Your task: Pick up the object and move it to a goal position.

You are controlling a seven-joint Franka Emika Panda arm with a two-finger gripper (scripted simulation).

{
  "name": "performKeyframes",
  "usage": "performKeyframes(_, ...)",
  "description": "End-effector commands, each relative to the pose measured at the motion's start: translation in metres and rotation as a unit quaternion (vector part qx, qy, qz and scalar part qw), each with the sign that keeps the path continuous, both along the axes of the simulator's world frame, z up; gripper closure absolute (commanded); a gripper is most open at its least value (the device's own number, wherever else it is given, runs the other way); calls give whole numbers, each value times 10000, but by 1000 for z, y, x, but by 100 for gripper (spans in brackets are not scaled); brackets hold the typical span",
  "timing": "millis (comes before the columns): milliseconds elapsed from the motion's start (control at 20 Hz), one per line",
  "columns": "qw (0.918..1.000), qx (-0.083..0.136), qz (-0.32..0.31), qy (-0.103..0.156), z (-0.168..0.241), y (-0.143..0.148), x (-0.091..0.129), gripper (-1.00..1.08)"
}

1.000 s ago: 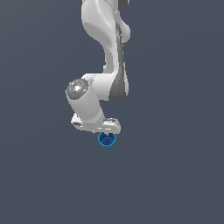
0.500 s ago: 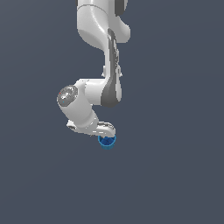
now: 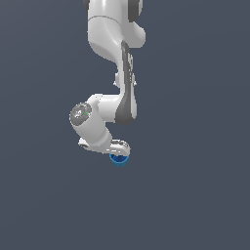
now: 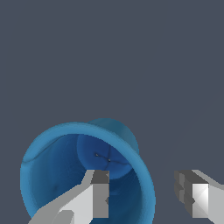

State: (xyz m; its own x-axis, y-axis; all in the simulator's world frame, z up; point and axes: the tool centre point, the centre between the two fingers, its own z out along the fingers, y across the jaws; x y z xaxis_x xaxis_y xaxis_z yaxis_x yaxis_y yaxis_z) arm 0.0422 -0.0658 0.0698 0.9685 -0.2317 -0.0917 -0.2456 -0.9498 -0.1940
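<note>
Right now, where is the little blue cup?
In the exterior view, the blue cup sits just under the robot's white hand, near the picture's middle. The wrist view shows one finger inside its rim, the other outside.

One blue cup point(image 4: 65, 175); one white arm point(image 3: 117, 58); one pincer point(image 4: 146, 192); two fingers point(image 4: 98, 197).

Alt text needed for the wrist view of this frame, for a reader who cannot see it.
A small blue tapered cup with a round rim fills the lower part of the picture, seen from above so its inside and base show, on a plain grey surface. The open white pincer straddles the rim: one finger lies over the cup's opening, the other finger outside it.
</note>
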Motion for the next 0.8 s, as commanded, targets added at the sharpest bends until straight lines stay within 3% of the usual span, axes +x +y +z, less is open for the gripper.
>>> performKeyframes(0,10000,0,-3,-8,-2,0,0,108)
performKeyframes(750,10000,1,-3,-16,6,-1,-1,108)
